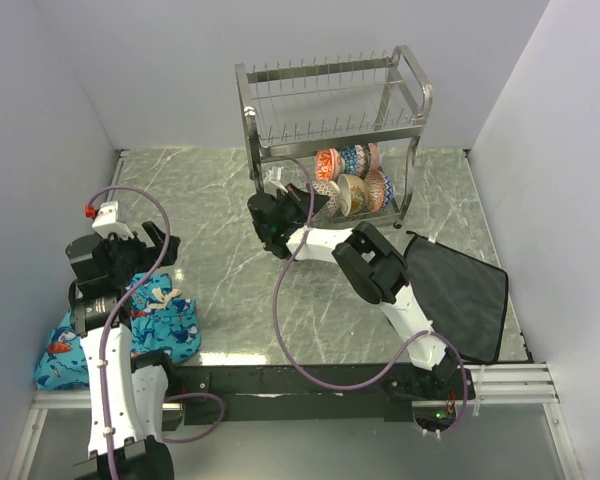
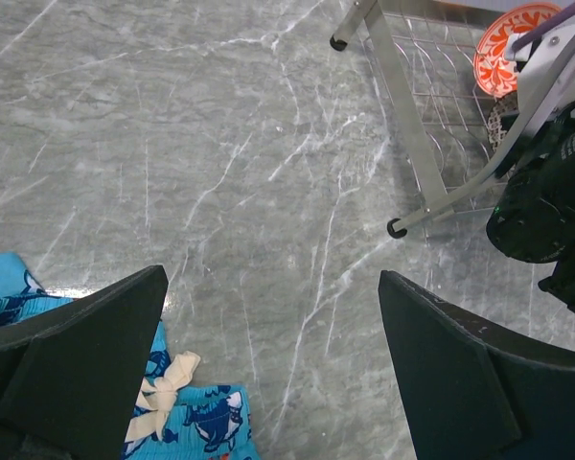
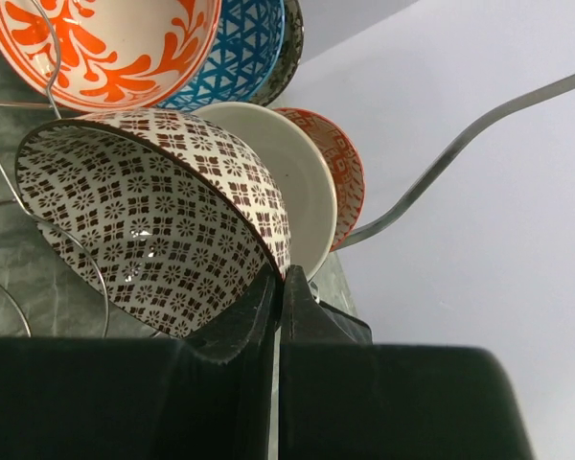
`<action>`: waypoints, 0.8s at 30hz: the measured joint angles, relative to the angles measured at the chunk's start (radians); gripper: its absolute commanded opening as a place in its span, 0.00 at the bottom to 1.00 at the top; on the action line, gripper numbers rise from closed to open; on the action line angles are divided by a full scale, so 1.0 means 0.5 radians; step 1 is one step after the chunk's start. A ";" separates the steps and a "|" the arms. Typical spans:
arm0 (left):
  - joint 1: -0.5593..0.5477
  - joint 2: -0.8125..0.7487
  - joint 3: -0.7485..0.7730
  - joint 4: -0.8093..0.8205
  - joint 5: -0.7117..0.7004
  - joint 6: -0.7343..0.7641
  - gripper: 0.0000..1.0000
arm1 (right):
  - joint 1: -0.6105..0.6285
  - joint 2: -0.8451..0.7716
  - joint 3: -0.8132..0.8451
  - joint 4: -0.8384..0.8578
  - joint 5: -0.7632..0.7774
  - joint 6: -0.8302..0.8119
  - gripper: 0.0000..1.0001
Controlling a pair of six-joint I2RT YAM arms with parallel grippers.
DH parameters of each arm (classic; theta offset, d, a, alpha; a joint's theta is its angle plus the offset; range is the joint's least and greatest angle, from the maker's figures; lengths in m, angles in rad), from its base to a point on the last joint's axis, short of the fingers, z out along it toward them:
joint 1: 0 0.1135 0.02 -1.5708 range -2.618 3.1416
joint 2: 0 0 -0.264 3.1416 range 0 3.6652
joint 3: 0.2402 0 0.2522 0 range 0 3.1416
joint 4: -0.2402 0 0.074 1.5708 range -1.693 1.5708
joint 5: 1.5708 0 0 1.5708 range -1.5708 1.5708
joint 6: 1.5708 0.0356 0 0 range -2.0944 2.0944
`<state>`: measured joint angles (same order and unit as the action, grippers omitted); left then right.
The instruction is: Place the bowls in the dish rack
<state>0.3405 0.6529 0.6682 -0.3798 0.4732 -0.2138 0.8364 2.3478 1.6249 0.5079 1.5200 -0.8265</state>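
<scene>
1. Top view: right gripper (image 1: 318, 200) at the lower tier of the dish rack (image 1: 330, 130), with bowls on edge in two rows just beyond it. Bite itself hidden here.
2. Right wrist view only: fingers pinched together on the rim of the brown-patterned bowl (image 3: 144, 220), tilted among the wires.
3. Behind that rim, away from the gripper: cream-white bowl (image 3: 292, 182), then pinkish-red bowl (image 3: 343, 168). Higher up: red-orange bowl (image 3: 105, 48), blue bowl (image 3: 240, 53), edge of dark bowl (image 3: 292, 29).
4. Left wrist view: left gripper (image 2: 273, 278) spread wide apart over the worktop (image 2: 220, 144), blue cloth (image 2: 206, 422) under its left finger, rack foot ahead to its right.
</scene>
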 measured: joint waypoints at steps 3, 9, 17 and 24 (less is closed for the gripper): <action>0.013 -0.010 0.000 -0.002 0.000 -0.003 0.99 | 0.000 0.000 0.000 0.003 -0.003 -0.002 0.00; 0.016 -0.020 0.000 -0.008 0.001 -0.003 0.99 | -0.008 0.034 0.010 -0.007 -0.031 0.005 0.77; 0.016 -0.020 0.000 -0.007 0.011 -0.027 0.99 | -0.008 0.076 0.004 -0.063 -0.058 -0.008 0.81; 0.016 -0.029 0.000 -0.007 0.017 -0.027 0.99 | -0.008 0.013 -0.083 -0.094 -0.072 -0.011 0.84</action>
<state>0.3485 0.6384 0.6682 -0.3832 0.4816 -0.2276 0.8326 2.3543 1.5833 0.4610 1.4837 -0.8318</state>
